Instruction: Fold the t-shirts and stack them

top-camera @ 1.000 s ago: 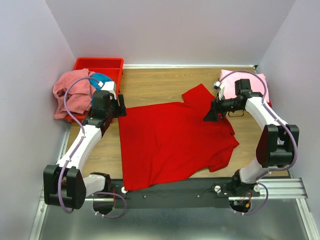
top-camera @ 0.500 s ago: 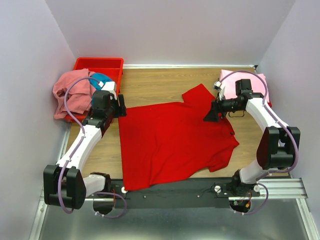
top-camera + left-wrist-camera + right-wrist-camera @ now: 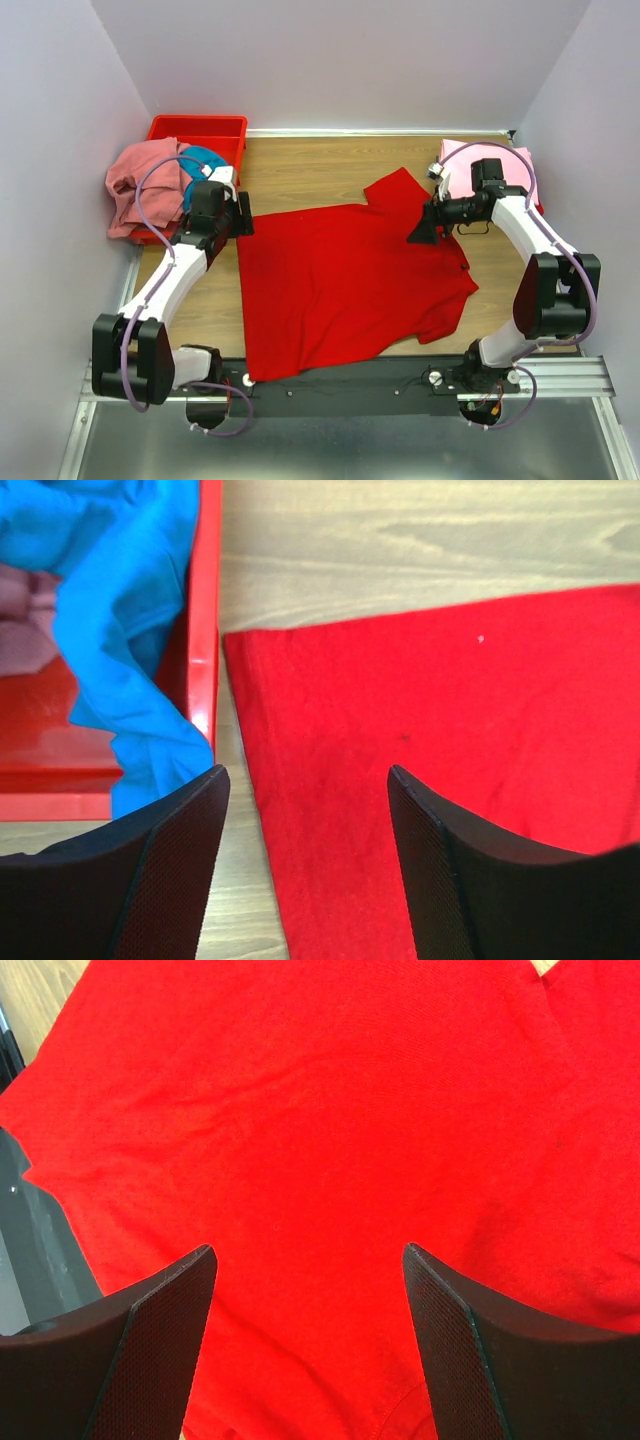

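At the centre of the table [image 3: 310, 170], spread nearly flat: bright red t-shirt [image 3: 340, 280], one sleeve poking toward 12 o'clock, hem at 9 o'clock. No fold in it yet.

At the cloth's 10 o'clock corner: left gripper [image 3: 240, 215], fingers spread wide with nothing between them. In the wrist view, one finger over bare wood beside the red bin [image 3: 198, 124], the other over red cloth, and the shirt's corner just ahead of the gap.

At the cloth's 2 o'clock edge: right gripper [image 3: 418, 232], likewise wide and empty, red fabric filling its wrist view. Neither pair of tips touches the cloth.

Since a second ago, only a small nudge of the left arm, elbow drawn in, bringing the fingers slightly lower and closer together. No shift in the right arm, none in the red shirt.

Probably the last lining-up before a two-handed pinch, so the fold itself not yet begun.

Waiting at 10 o'clock, over the bin: salmon pink shirt [image 3: 140, 180] and teal blue shirt [image 3: 205, 160]. At 2 o'clock, behind the right arm: light pink shirt [image 3: 458, 152].
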You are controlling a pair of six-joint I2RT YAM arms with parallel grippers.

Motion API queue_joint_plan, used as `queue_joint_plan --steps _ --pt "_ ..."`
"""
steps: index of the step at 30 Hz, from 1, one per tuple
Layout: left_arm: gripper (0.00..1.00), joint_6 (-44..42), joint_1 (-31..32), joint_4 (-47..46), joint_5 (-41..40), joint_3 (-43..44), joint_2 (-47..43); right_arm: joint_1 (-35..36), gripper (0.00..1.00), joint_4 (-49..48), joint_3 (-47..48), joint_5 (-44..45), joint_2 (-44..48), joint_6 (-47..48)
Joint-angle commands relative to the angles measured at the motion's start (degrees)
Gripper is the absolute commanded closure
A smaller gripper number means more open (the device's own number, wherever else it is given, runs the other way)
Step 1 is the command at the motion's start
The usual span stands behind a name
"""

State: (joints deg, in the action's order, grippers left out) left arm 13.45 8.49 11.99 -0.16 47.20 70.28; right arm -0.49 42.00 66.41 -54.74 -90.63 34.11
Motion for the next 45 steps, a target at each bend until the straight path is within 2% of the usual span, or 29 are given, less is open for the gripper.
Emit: queue_joint_plan --steps 1,11,22,27,31,40,45 --pt "0.3 0.69 0.21 0.4 -1.59 1.05 3.54 -0.3 0.18 -0.69 -0.85 -1.51 0.81 0.87" --pt "0.31 1.05 0.21 2.07 -5.72 2.98 6.88 -0.48 0.18 -0.78 -0.93 -1.6 0.37 0.7" --pt "0.39 0.96 0.91 5.93 -10.29 10.36 17.95 -0.48 0.18 -0.69 -0.93 -1.33 0.02 0.78" --pt "0.43 0.96 5.29 6.47 -13.53 11.51 18.84 -0.48 0.18 -0.69 -0.93 -1.25 0.01 0.87" --pt "0.43 0.96 6.36 6.56 -15.39 12.04 19.19 -0.48 0.18 -0.69 -0.93 -1.33 -0.16 0.87" --pt "0.45 2.02 6.71 9.98 -23.91 20.91 31.93 -0.56 0.18 -0.69 -0.85 -0.98 0.1 0.96" --pt "0.45 1.32 7.59 10.42 -24.27 23.11 35.53 -0.65 0.18 -0.6 -0.93 -1.07 0.02 0.96"
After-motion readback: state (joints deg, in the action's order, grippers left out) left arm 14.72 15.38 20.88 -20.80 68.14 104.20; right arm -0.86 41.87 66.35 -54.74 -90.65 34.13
